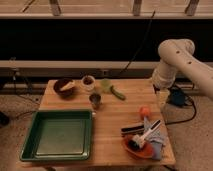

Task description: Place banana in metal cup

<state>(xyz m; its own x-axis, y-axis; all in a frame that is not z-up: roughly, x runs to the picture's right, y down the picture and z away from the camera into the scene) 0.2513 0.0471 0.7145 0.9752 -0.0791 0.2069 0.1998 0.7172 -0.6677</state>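
Note:
The pale yellow banana [69, 85] lies in the dark brown bowl [63, 88] at the table's back left. The small dark metal cup [95, 100] stands upright in front of the cream cup, right of the bowl, with nothing seen in it. My gripper [162, 96] hangs from the white arm [172, 60] at the table's right edge, well to the right of both the cup and the banana, and holds nothing that I can see.
A cream-white cup [88, 82] stands next to the bowl. A green elongated item [115, 91] lies at back centre. A large green tray [60, 135] fills the front left. An orange ball [145, 111] and an orange plate [131, 148] with utensils sit at front right. Cables hang behind the table.

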